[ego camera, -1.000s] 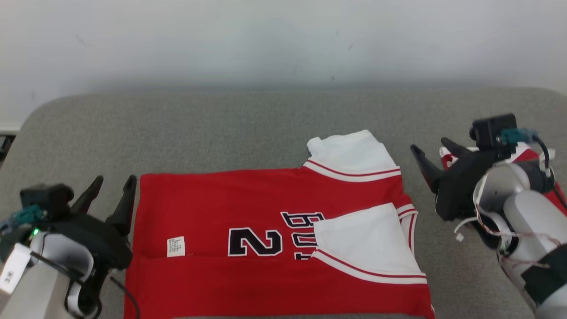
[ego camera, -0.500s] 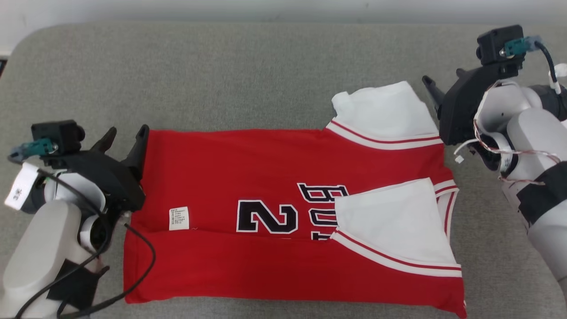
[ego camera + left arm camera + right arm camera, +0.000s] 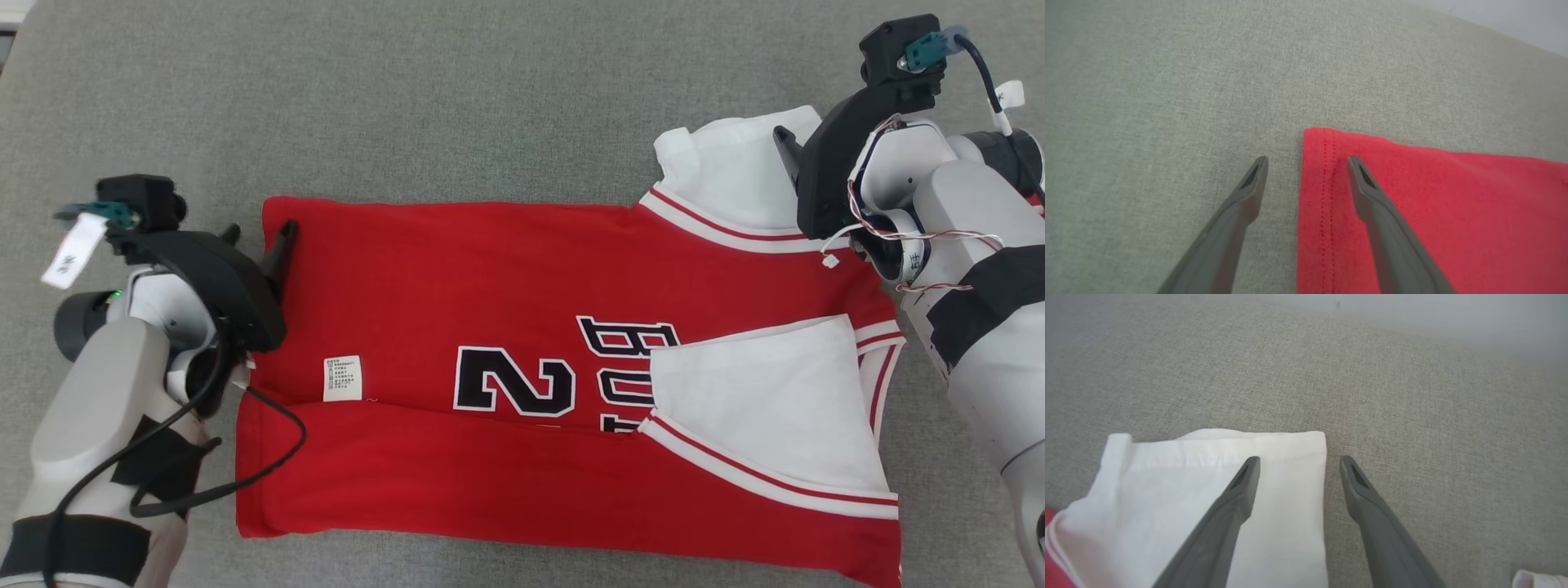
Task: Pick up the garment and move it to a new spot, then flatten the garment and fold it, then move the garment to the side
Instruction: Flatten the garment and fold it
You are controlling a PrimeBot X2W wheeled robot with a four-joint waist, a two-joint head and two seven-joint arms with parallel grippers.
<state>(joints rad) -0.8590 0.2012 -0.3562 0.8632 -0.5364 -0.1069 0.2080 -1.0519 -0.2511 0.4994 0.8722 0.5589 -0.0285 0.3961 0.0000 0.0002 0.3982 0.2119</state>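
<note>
Head view first: one garment (image 3: 490,294), a red jersey, lies flat on the grey fabric surface (image 3: 490,98), centre to right; a black "2" edged in white and part-hidden lettering run sideways across it; a crease line crosses its lower half; one white label (image 3: 342,378) sits near the left end. Two white sleeves with red-striped trim: one (image 3: 759,400) is folded in over the red body, the other (image 3: 727,175) sticks out at the upper right. The left arm comes up from the lower left, its left gripper (image 3: 260,231) at the jersey's top left corner, jaws apart. The right arm reaches in from the right edge, the right gripper (image 3: 785,145) over the outer sleeve; one finger shows, the other is hidden behind the wrist.

Left wrist view: the left gripper (image 3: 1308,161) straddles the stitched red hem (image 3: 1327,196); one finger over grey fabric, one over red cloth, spread wide, nothing between them gripped; contact with the cloth, cannot tell.

Right wrist view: the right gripper (image 3: 1299,460) straddles the sleeve's edge; one finger over the white sleeve (image 3: 1167,490), one over the grey surface, jaws wide apart and empty; a scrap of white cloth (image 3: 1537,579) peeks in at the bottom right corner.
</note>
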